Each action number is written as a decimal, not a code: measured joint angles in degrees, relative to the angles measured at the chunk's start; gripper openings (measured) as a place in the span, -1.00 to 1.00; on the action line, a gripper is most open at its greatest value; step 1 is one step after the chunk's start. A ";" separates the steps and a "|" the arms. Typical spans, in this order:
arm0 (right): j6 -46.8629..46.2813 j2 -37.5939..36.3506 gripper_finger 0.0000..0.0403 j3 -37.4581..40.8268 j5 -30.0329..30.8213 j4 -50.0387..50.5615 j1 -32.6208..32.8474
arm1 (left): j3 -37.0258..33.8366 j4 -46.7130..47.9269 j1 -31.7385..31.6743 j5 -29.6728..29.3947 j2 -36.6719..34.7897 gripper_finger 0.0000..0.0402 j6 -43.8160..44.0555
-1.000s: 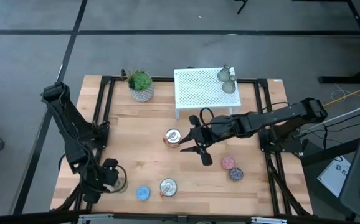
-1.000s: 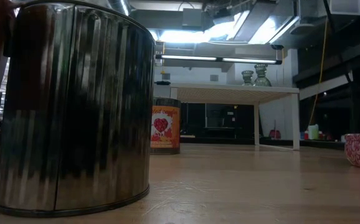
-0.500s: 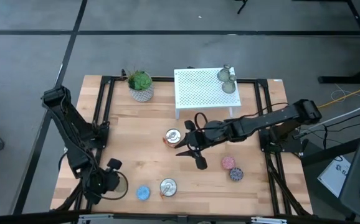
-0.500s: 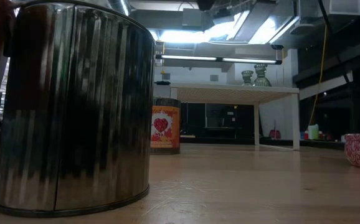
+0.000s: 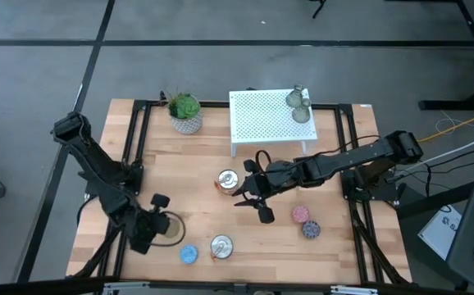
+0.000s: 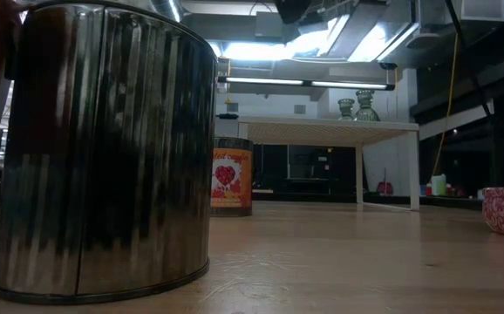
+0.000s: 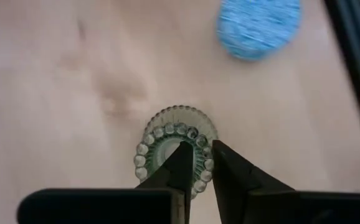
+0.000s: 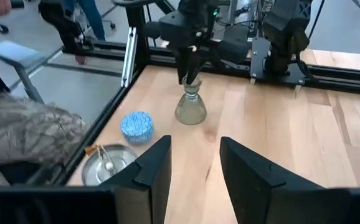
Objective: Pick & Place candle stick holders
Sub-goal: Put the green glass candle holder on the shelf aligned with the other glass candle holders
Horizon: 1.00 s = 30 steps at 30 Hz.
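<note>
Olive-grey glass was what your left gripper [image 7: 195, 163] had under it: one candle stick holder [image 8: 191, 107] hung upright just over the wooden table [image 5: 180, 176], near the front left corner, its long axis vertical, wide base down and narrow neck up. In the left wrist view you looked straight down that axis, onto the beaded rim, and the two dark fingers [image 7: 179, 163] met over the rim's near side with almost no gap between them. The right wrist view showed the same thing from the side: the left arm came down from above and its jaws were pinched on the holder's neck, so you could take them as clenched on it. The holder's base was off the table, already lifted. The blue disc [image 5: 189, 254] lay just beside it, and the open silver tin [image 5: 221, 245] a little further along the front edge, both close enough to matter if the holder swung sideways. Two more holders [image 5: 298, 105] stood on the white perforated shelf [image 5: 262, 119] at the back, which was probably where this one belonged. Your right gripper [image 5: 249, 195] hung mid-table by the orange tin [image 5: 227, 181], jaws parted and holding nothing, well apart from the holder; the left arm was plainly the nearer, and an upright carry suited the grip.
</note>
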<state>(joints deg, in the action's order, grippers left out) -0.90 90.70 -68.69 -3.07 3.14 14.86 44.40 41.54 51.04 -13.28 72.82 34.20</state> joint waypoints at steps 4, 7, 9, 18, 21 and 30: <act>6.33 0.00 -0.30 0.00 -0.64 2.69 -0.55 | -0.09 -0.04 -7.08 0.34 -0.68 -0.81 -6.28; 12.40 0.00 -0.30 0.00 -0.63 4.52 -1.35 | -0.25 0.07 -13.77 0.97 -1.15 -0.77 -10.48; 16.04 0.00 -0.30 0.00 -0.61 5.47 -2.18 | -0.26 0.05 -18.39 0.97 -1.21 -0.77 -13.16; 23.83 -0.02 -0.30 0.00 0.45 7.84 -6.33 | -0.37 -3.96 -34.72 2.82 -1.19 -0.78 -25.70; 24.90 -0.02 -0.30 0.00 3.93 7.82 -7.05 | -0.37 -6.84 -37.59 2.93 -1.00 -0.77 -29.12; 28.39 -0.04 -0.30 0.00 6.21 7.87 -7.74 | -0.37 -16.55 -40.36 5.73 0.44 -0.85 -32.88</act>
<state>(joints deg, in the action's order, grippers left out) 27.49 90.65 -68.69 3.14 11.00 7.11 44.03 24.99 10.69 -7.56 73.27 1.32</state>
